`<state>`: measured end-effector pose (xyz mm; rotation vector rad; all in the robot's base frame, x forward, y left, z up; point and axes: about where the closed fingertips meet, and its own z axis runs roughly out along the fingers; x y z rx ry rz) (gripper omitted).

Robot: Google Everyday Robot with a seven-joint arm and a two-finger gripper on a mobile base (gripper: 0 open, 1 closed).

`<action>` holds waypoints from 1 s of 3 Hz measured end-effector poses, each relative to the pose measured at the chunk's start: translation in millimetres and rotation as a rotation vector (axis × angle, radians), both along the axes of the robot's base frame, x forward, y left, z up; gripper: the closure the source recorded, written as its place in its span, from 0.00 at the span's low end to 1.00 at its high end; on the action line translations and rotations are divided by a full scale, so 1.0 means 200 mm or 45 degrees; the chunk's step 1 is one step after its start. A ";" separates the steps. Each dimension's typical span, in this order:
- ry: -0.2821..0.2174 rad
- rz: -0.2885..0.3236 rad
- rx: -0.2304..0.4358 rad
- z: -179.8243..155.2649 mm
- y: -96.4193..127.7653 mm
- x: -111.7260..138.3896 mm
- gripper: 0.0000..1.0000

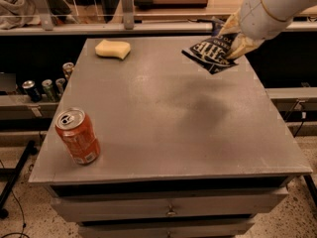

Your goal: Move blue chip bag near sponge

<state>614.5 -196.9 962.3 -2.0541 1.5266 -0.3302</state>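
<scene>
The hand (236, 35) pinches the blue chip bag (207, 51) by one edge, so the bag hangs just left of it, lifted clear of the bench (163, 133). The sponge (113, 49) lies well left of the hand, so probably a sideways carry comes next.

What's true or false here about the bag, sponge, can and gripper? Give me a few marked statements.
1. The gripper, at the far right of the grey table, is shut on the crinkly dark navy-blue chip bag and holds it off the tabletop. True.
2. The pale yellow sponge block lies at the table's near right corner. False: it lies at the far left.
3. The orange soda can stands upright near the front left edge. True.
4. The bag touches the sponge. False: they are well apart, with bare tabletop between them.
</scene>
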 end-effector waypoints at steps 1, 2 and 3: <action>-0.035 0.110 0.072 0.00 0.17 0.16 1.00; -0.031 0.210 0.134 -0.03 0.34 0.27 1.00; -0.034 0.218 0.143 -0.03 0.36 0.29 1.00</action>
